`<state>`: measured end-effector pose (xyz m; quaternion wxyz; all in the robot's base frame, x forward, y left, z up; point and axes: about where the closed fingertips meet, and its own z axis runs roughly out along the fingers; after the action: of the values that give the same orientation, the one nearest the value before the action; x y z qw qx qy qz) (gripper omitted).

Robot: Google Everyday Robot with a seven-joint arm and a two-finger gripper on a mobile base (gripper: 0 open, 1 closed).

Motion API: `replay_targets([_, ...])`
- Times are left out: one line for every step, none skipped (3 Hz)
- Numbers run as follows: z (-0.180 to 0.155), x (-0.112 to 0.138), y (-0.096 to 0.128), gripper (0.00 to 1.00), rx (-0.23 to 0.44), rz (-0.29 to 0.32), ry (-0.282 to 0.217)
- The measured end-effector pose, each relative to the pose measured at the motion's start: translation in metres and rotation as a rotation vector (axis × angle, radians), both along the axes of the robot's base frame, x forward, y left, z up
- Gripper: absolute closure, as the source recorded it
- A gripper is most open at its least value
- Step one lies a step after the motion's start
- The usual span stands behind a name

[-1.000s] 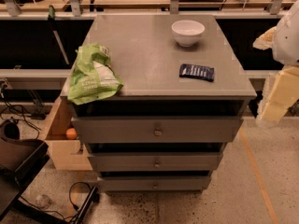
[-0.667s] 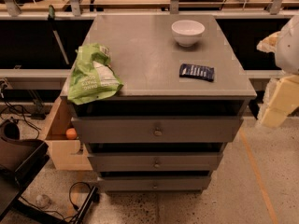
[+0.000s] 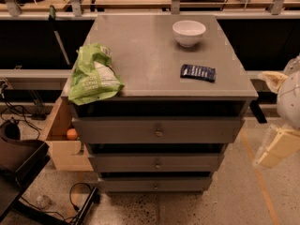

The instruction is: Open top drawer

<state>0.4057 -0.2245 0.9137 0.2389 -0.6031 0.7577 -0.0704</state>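
The top drawer (image 3: 140, 130) is the widest grey front of the cabinet, just under the tabletop, with a small round metal knob (image 3: 159, 132) at its centre. A dark gap shows between its upper edge and the tabletop. Two narrower grey drawers (image 3: 157, 163) with like knobs sit below it. My gripper (image 3: 279, 145) is at the right edge of the view, beside the cabinet's right side a little above tabletop height. It is well clear of the knob and holds nothing that I can see.
On the grey top (image 3: 150, 64) lie a green bag (image 3: 93, 76) at the left edge, a white bowl (image 3: 189, 33) at the back and a dark blue packet (image 3: 198, 72). A pale wooden box drawer (image 3: 63, 142) holding an orange ball (image 3: 71, 134) juts out left. Cables lie on the floor at the lower left.
My gripper has moved downward along the right edge of the view, from well above tabletop height to a little above it. The drawers and the things on top have not moved.
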Motion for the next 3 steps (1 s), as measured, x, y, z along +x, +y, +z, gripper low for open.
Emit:
replay_targets([-0.023, 0.006, 0.009, 0.0, 0.002, 0.04, -0.086])
replay_targets([-0.041, 0.024, 0.028, 0.0, -0.029, 0.078, -0.149])
replay_targets([-0.041, 0.025, 0.028, 0.0, -0.028, 0.077, -0.152])
